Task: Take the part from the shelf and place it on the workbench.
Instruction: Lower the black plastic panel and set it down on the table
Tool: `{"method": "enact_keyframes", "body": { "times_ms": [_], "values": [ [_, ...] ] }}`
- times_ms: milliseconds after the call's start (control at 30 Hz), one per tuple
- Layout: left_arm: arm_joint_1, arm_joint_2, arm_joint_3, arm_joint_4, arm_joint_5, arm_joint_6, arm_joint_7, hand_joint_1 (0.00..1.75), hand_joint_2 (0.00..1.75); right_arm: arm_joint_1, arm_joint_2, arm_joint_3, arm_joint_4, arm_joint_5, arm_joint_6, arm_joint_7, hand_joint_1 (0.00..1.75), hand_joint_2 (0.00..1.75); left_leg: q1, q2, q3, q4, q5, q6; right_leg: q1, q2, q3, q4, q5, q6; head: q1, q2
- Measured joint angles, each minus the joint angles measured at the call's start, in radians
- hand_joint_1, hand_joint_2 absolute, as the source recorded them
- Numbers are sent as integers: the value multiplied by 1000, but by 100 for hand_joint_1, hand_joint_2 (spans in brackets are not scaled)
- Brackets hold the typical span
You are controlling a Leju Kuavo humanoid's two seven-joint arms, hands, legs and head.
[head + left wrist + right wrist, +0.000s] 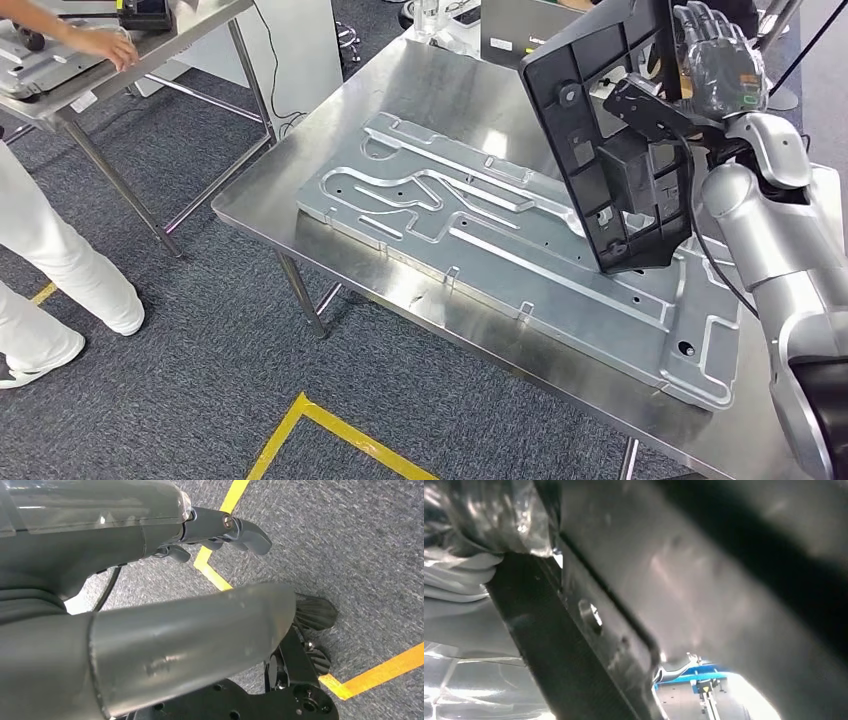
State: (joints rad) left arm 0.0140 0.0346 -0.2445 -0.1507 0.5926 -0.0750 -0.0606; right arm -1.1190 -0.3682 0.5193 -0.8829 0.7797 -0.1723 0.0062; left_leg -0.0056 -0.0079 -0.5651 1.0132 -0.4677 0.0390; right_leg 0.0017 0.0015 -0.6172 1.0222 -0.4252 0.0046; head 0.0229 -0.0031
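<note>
From the head view, you see the right hand [718,58] gripping the black part [605,140] by its far top edge, fingers wrapped over it. The part stands nearly upright, its lower edge at or just above the metal plate [520,255] on the workbench [300,170], presumably so it can be lowered flat. At the far left, a person's hand [105,45] rests on another table [150,55].

In the left wrist view, your left hand [220,530] hangs over the carpet [360,540] and its yellow tape [220,540], fingers loosely curled, holding nothing.

The right wrist view looks close along the part [574,630], pressed against the hand; you cannot tell the finger positions there.
</note>
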Motion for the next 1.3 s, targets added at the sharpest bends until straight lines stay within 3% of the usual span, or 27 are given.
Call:
{"method": "enact_keyframes", "body": {
  "times_ms": [433,700,933,1300],
  "values": [
    [1,0,0,0,3,10,-5,0,0,-203,22,101,150,-30,164,-77,0,0,-1,1,-2,0,0,0,-2,1,-3,1,0,0,0,0],
    [1,0,0,0,2,21,-5,0,0,-341,54,136,174,-52,194,-99,0,0,-1,0,-3,0,0,0,-2,1,-4,1,0,0,0,0],
    [1,0,0,0,3,22,-6,0,0,-375,69,148,191,-58,200,-110,0,0,-2,0,-3,0,0,0,-2,1,-4,1,0,0,0,0],
    [1,-1,0,0,21,20,-14,0,0,-444,100,250,231,-113,422,-162,0,0,-2,1,-3,0,0,0,-2,1,-5,0,0,0,0,0]
  ]
}}
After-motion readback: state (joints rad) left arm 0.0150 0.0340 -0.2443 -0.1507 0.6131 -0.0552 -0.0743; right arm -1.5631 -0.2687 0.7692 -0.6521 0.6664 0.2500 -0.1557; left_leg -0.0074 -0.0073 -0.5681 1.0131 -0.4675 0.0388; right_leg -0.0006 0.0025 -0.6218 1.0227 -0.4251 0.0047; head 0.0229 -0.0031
